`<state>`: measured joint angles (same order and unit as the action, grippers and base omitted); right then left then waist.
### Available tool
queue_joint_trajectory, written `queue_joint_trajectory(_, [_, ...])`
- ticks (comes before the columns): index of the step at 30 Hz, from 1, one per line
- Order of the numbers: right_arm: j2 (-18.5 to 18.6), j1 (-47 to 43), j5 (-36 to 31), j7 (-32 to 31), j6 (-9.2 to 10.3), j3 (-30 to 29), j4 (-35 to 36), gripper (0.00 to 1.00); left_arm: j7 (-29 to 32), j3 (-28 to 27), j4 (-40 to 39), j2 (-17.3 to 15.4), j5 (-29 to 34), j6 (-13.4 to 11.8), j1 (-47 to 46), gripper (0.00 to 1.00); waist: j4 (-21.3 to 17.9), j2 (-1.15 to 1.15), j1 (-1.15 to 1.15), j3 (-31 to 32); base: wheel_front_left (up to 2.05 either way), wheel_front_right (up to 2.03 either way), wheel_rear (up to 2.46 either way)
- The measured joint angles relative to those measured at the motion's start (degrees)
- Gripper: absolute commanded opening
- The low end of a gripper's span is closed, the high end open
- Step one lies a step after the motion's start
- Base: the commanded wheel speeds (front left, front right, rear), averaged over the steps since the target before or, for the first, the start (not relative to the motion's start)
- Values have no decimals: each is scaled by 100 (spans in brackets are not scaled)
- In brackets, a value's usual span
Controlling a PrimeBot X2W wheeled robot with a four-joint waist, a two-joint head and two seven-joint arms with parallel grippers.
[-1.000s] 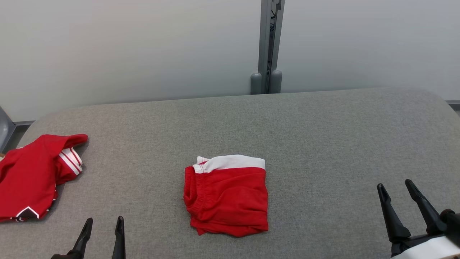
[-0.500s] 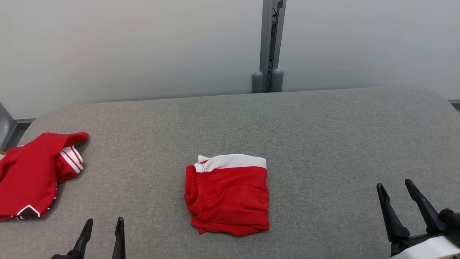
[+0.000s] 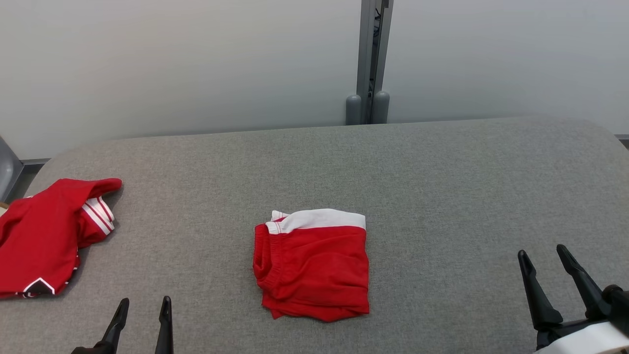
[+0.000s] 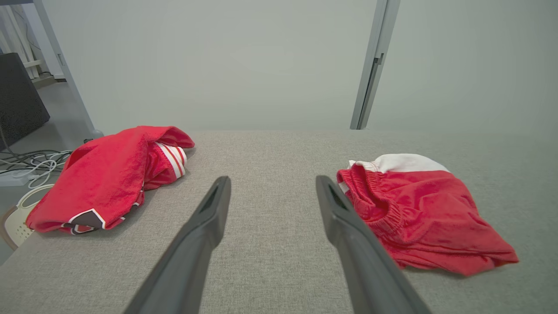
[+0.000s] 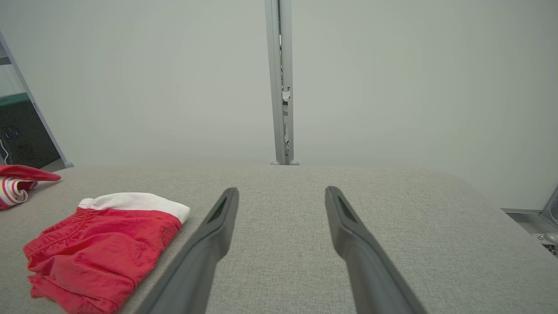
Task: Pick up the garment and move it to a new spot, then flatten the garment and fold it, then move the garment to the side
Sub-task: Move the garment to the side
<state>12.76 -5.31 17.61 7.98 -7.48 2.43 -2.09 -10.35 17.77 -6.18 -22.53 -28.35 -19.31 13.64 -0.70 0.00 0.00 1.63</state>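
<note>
A folded red garment [image 3: 312,268] with a white band along its far edge lies flat in the middle of the grey padded table [image 3: 442,187]. The left wrist view has this garment [image 4: 418,209] to the right of my fingers, and the right wrist view has the garment [image 5: 104,244] at lower left. My left gripper [image 3: 146,300] is open at the near edge, left of the garment and apart from it. Far off to the right, my right gripper [image 3: 541,250] is open too. Bare table shows between the fingers of the left gripper [image 4: 273,179] and of the right gripper [image 5: 282,189].
A second red garment [image 3: 44,236] with striped white trim lies crumpled at the table's left edge, also in the left wrist view [image 4: 109,174]. A grey post [image 3: 368,59] stands behind the table against a pale wall. Cables [image 4: 26,165] lie on the floor at left.
The head camera has shifted slightly, so the whole picture sits a little differently. Neither gripper nor either garment has moved on the table.
</note>
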Motion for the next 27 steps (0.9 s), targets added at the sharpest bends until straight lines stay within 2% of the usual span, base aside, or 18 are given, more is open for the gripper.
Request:
queue_joint_trajectory(7, [-8,-3,-9,1,0,-80,5,100,0,45,-1,-13,2,14,-122,100,73,0,0,-64,0,0,0])
queue_joint_trajectory(14, [-34,193,-5,-100,0,-193,-163,100,-31,114,-15,4,37,151,-609,100,425,0,0,-278,0,0,0])
queue_joint_trajectory(27, [-94,1106,248,-261,-1,678,-1662,100,-271,372,511,378,56,524,-1371,100,1451,0,0,-854,0,0,0])
